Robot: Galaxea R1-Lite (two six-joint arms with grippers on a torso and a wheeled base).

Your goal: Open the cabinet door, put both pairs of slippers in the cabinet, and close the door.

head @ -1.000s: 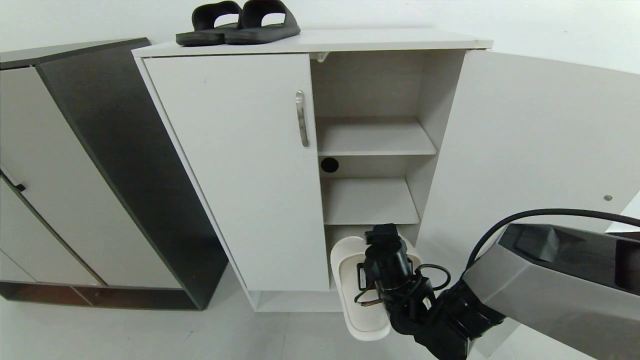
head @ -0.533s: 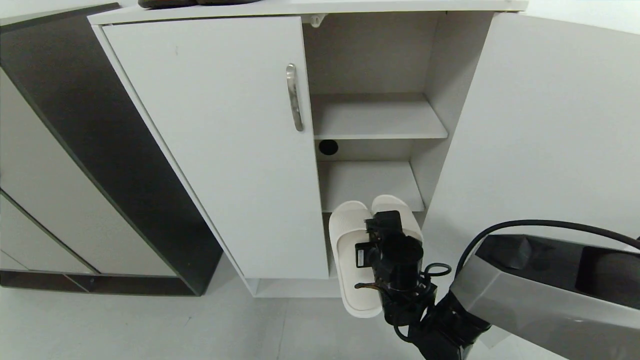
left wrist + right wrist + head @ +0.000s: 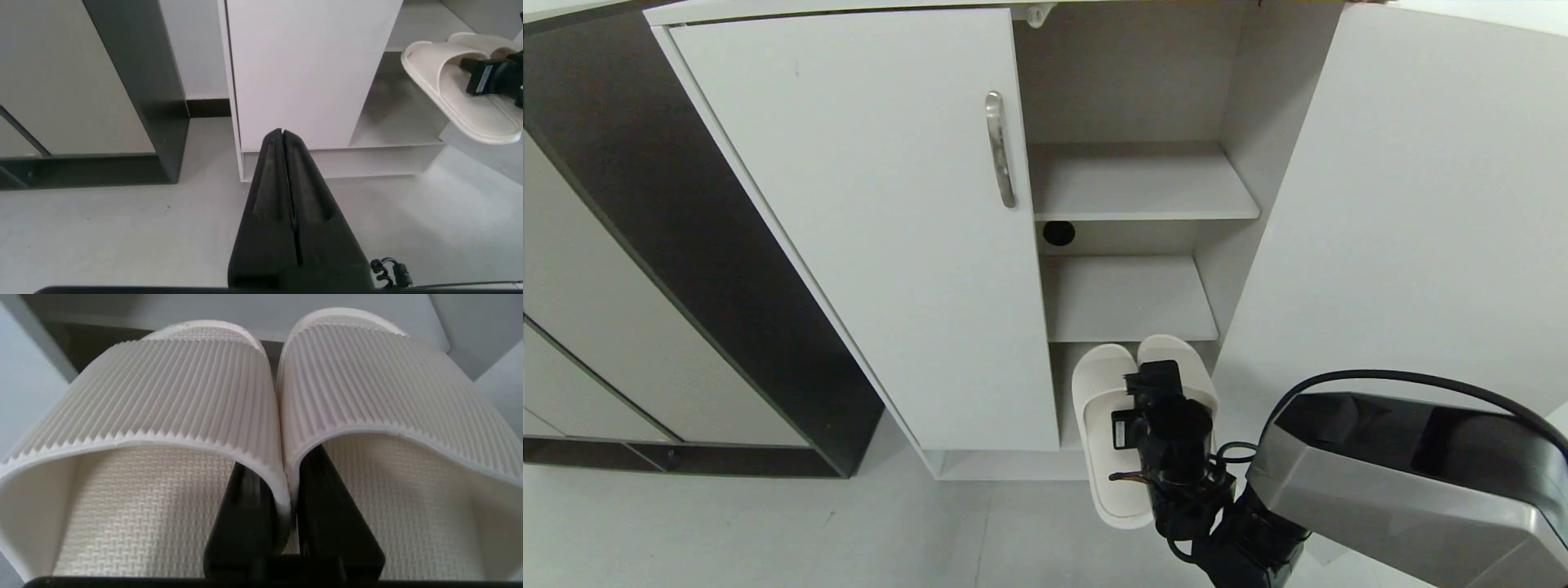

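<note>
- A dark-sided storage unit (image 3: 698, 245) is seen left of the white cabinet (image 3: 849, 245), set a little apart from the cabinet's side.
- A pale grey floor (image 3: 768, 531) is spread before the cabinet, and both pieces of furniture stand on it.
- The left claw (image 3: 282, 175) is held over the floor in front of the cabinet, aimed at the foot of its left door; its two dark fingers are pressed flat together with nothing between them.
- The cabinet's left door (image 3: 890, 163) is closed, and a slim upright metal handle (image 3: 1001, 147) is fixed near its inner edge.
- Inside the cabinet's open right half, two bare white shelves are seen, an upper shelf (image 3: 1143, 184) and a lower shelf (image 3: 1127, 298), with a round dark hole (image 3: 1058, 233) in the back panel between them.
- The white slippers (image 3: 1104, 457) are held side by side at the mouth of the cabinet's bottom compartment, under the lower shelf, toes towards the cabinet and heels projecting past its front edge.
- The slippers are cream-white, with finely ribbed straps and patterned footbeds.
- The right claw (image 3: 1156, 392) is clamped on the touching inner sides of the two slippers, just behind the straps.
- The cabinet's right door (image 3: 1405, 212) is swung wide open, its plain inner face turned forward.
</note>
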